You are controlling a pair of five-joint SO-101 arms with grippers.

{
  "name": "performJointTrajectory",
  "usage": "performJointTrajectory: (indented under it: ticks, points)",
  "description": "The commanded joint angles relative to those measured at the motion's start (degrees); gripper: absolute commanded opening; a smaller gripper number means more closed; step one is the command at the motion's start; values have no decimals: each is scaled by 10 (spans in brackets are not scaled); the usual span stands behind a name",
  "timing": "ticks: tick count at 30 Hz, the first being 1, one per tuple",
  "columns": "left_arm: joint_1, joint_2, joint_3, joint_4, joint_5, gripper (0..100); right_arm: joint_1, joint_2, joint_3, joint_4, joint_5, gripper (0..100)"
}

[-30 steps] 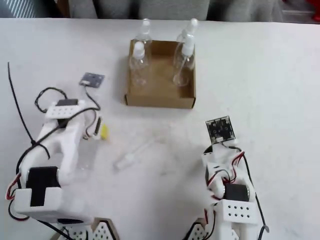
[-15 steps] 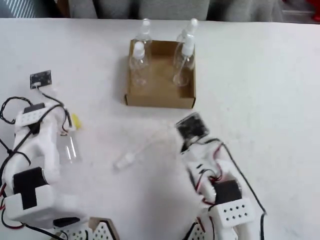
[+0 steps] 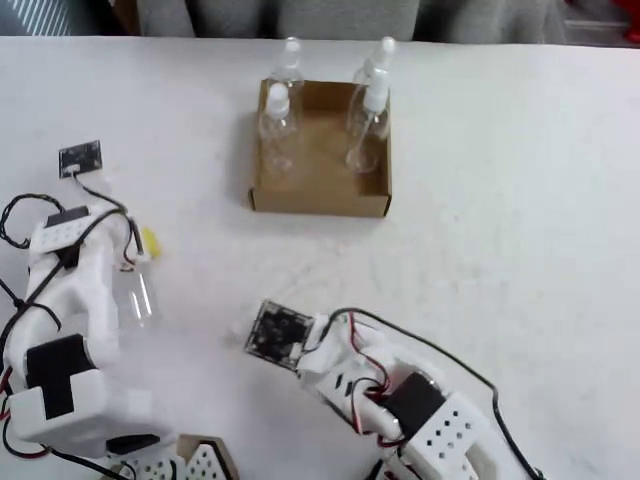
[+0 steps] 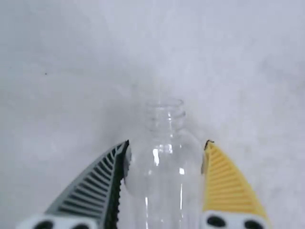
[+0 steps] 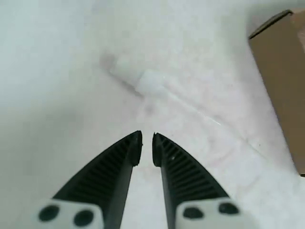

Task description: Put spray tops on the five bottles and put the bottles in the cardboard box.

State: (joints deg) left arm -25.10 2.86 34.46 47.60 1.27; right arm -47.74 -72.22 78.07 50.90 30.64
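My left gripper [image 4: 167,148] is shut on a clear bottle [image 4: 167,157] with an open neck and no top. In the high view that bottle [image 3: 136,296] is beside the left arm, near the yellow finger [image 3: 150,240]. A white spray top [image 5: 143,80] with a thin tube lies on the table just ahead of my right gripper [image 5: 147,145], which is shut with nothing in it. The cardboard box [image 3: 318,203] stands at the back centre. Two capped bottles [image 3: 275,122] [image 3: 366,118] stand in it, and two more [image 3: 291,58] [image 3: 383,56] stand at its far edge.
The right arm [image 3: 390,395] stretches across the table's front centre, its wrist camera [image 3: 280,334] covering the spot where the spray top lies. The box's corner [image 5: 281,71] shows to one side in the right wrist view. Bare white table lies to the right.
The right arm has swung left across the front of the table to the spray top. The left arm first pulled left with the bottle, then held still.
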Motion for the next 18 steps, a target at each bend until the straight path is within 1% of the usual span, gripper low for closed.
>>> performJointTrajectory:
  ticks: [1, 5, 11, 13, 16, 18]
  points:
    - [-7, -10, -27, -15, 2, 102, -26, 77, -55, 3, 30, 28]
    - [-7, -10, -27, -15, 2, 102, -49, 168, -110, 2, 78, 28]
    - [-6, -10, -27, -15, 2, 102, -79, 283, -178, 0, 176, 33]
    - [-6, -10, -27, -15, 2, 102, -79, 322, -203, 0, 194, 70]
    - [-6, -10, -27, -16, 2, 102, -76, 383, -240, -4, 211, 157]
    - [-6, -10, -25, -25, 2, 102, -76, 423, -263, -22, 217, 190]
